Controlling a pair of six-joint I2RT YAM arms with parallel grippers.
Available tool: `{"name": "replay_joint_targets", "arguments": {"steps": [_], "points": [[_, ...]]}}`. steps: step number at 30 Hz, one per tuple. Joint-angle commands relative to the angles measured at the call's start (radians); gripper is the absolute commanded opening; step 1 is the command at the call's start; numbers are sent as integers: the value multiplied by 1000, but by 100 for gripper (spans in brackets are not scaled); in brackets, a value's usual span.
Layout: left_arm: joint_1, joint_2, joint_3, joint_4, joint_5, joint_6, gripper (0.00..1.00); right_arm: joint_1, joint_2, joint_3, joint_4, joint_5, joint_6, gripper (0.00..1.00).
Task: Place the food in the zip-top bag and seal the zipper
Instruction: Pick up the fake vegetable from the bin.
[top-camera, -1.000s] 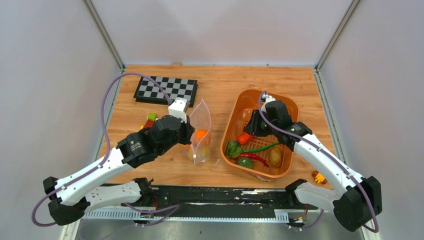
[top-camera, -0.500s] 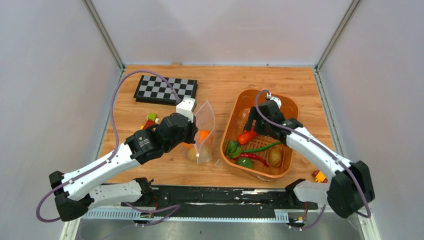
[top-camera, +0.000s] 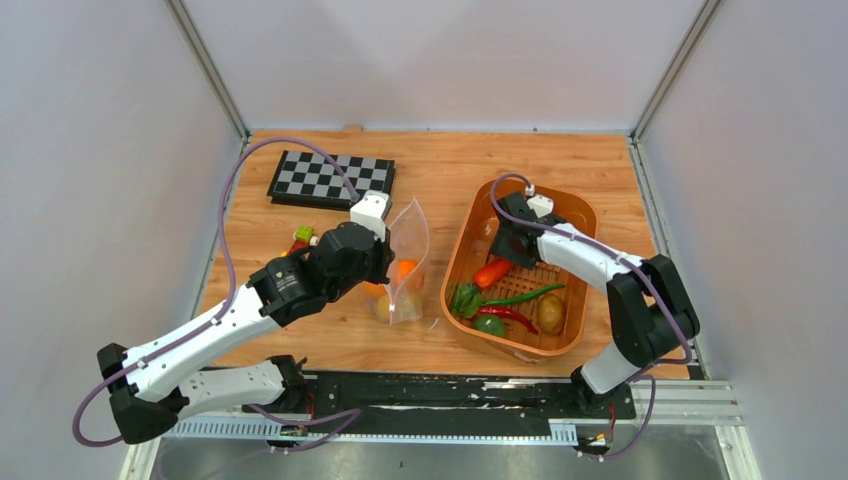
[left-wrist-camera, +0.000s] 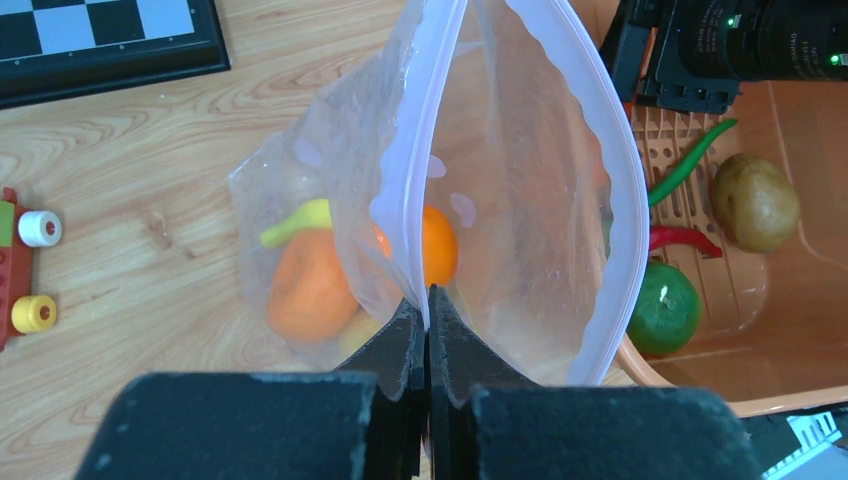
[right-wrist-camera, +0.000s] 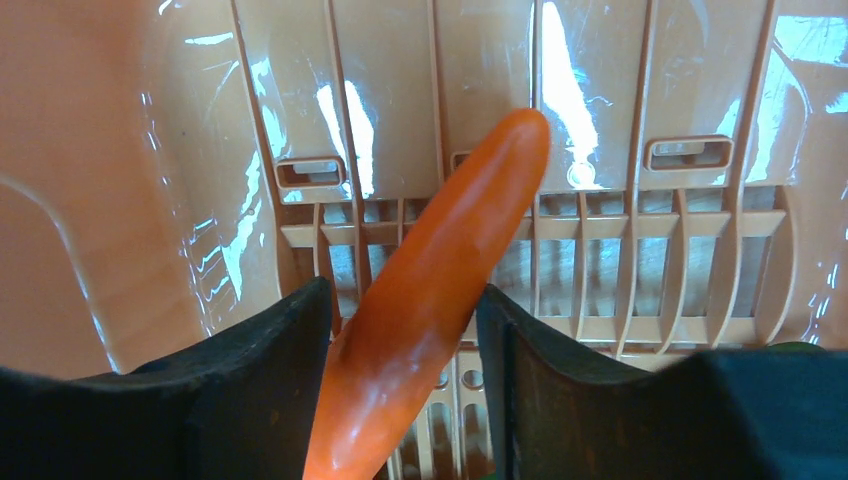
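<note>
The clear zip-top bag (top-camera: 405, 262) (left-wrist-camera: 520, 190) stands upright with its mouth spread wide. My left gripper (top-camera: 385, 264) (left-wrist-camera: 427, 300) is shut on its near rim, right on the pale zipper (left-wrist-camera: 425, 130) strip. Two orange balls (left-wrist-camera: 305, 285) and a yellow piece (left-wrist-camera: 300, 217) lie inside the bag. My right gripper (top-camera: 501, 260) (right-wrist-camera: 403, 300) reaches down into the orange basket (top-camera: 575, 205). Its fingers are starting to close around the orange carrot (right-wrist-camera: 440, 260) (top-camera: 493, 272), which slants across the basket floor.
Also in the basket are a potato (top-camera: 550, 312), a green pepper (top-camera: 490, 324), a red chilli (top-camera: 507, 314) and a long green chilli (top-camera: 527, 295). A chessboard (top-camera: 332, 178) lies at the back left. Small block toys (top-camera: 300, 240) sit left of the bag.
My right gripper has shifted toward the basket's left side, widened, then started to close around the carrot. The left gripper and bag moved slightly back, then held.
</note>
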Motion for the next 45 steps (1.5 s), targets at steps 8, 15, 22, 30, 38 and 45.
{"name": "replay_joint_targets", "arguments": {"steps": [8, 15, 22, 30, 38, 45], "points": [[4, -8, 46, 37, 21, -6, 0, -12, -68, -68, 53, -52, -50, 33], [4, -35, 24, 36, 15, -31, 0, -13, -242, -63, 78, -102, -137, 5], [4, -53, 11, 47, 30, -42, 0, -11, -424, -26, 48, -175, -180, 0], [4, -42, 16, 78, 109, -39, 0, 4, -671, -67, 251, -352, -215, 0], [4, -16, 21, 102, 171, -42, 0, 108, -700, 40, 320, -362, -308, 0], [5, 32, 46, 113, 248, -54, 0, 267, -690, 115, 478, -234, -415, 0]]}}
